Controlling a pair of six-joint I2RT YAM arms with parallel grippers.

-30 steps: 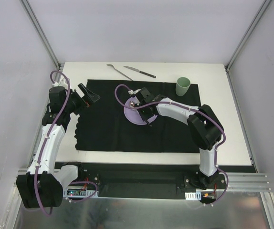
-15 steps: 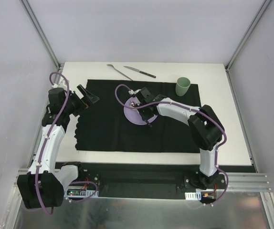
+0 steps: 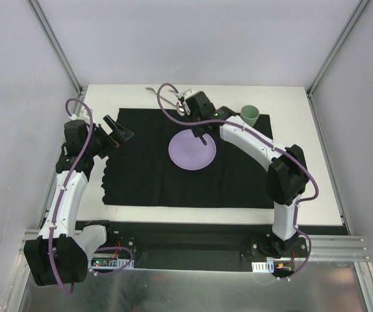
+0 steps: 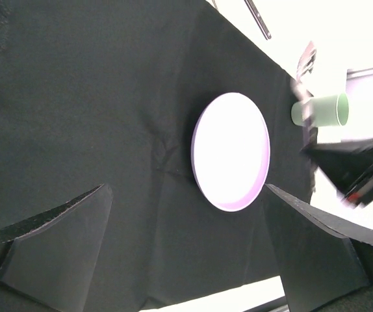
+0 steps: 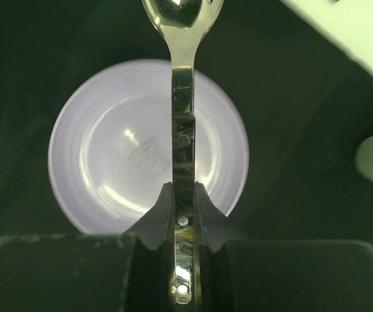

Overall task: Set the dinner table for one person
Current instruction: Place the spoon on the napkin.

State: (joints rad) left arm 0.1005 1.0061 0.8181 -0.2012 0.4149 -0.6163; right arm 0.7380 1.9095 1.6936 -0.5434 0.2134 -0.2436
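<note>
Table (image 3: 121, 96) — one plate (image 3: 192, 149), one cup (image 3: 249, 115), seemingly one spoon (image 5: 182, 117) in right end effector's (image 5: 182, 195) grip; left (image 4: 188, 188) released.

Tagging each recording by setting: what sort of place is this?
Most likely a robotics lab test cell, not a dining room: a white tabletop boxed in by a grey metal frame and plain walls, two arms bolted at its near edge, with a mat, plate and cup as props.

left arm (image 3: 66, 195) and right arm (image 3: 248, 140): white link shells, black joint housings, purple cable (image 3: 80, 99) looped along each. left tool (image 3: 121, 129), right tool (image 5: 183, 192): matte black wedge fingers.
</note>
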